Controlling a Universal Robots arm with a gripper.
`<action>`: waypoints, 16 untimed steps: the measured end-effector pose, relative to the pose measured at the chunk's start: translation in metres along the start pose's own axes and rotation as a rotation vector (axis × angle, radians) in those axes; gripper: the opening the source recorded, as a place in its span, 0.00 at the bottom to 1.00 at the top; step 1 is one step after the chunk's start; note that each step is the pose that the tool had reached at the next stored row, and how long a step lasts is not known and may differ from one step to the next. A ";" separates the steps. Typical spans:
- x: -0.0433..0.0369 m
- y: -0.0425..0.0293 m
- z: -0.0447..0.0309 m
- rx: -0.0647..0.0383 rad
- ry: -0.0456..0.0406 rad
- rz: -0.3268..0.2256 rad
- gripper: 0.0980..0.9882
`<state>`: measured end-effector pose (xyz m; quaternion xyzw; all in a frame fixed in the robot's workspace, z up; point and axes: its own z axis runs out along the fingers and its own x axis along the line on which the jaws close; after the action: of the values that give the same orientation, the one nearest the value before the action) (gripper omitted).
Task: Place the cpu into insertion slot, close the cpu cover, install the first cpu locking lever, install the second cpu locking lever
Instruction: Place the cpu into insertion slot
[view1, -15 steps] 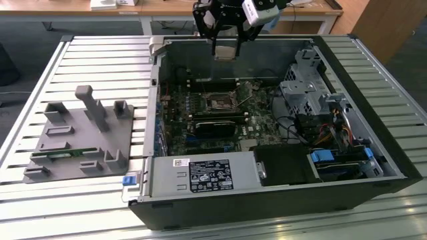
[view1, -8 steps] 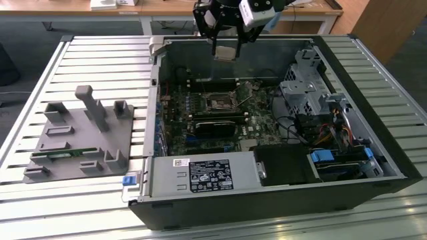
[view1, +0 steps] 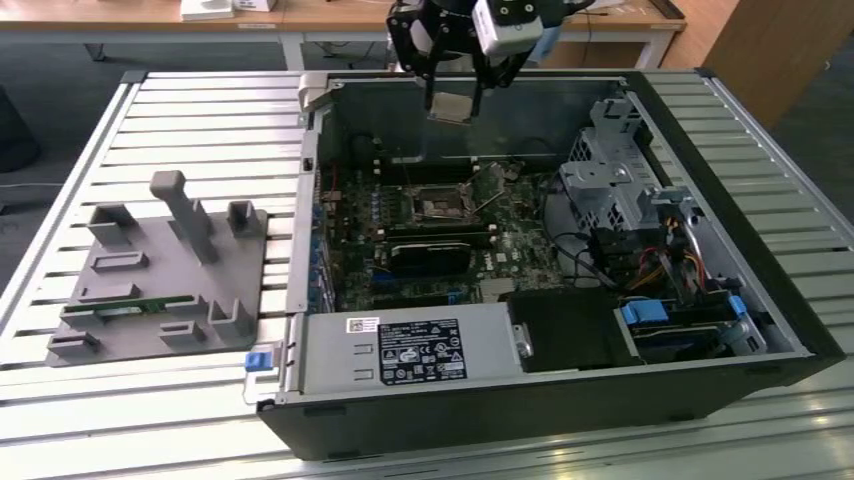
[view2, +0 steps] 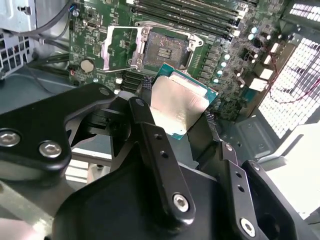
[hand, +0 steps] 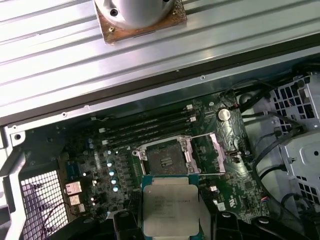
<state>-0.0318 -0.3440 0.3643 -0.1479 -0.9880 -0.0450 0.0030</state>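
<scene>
The cpu is hanging pinched in the pincer, well above the open computer case that is resting on the slatted desk. In the second wrist view, the cpu cover is lying flipped open just beside the insertion slot, which is sitting bare. Placing looks barely under way, leaving seating, cover and both levers.
</scene>
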 end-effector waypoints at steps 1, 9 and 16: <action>0.0000 0.0000 0.0000 0.000 -0.0006 0.007 0.49; 0.0000 0.0000 0.0004 -0.001 -0.0046 0.052 0.49; 0.0000 0.0000 0.0006 -0.002 -0.0074 0.084 0.49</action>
<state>-0.0318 -0.3440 0.3637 -0.1894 -0.9809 -0.0451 0.0010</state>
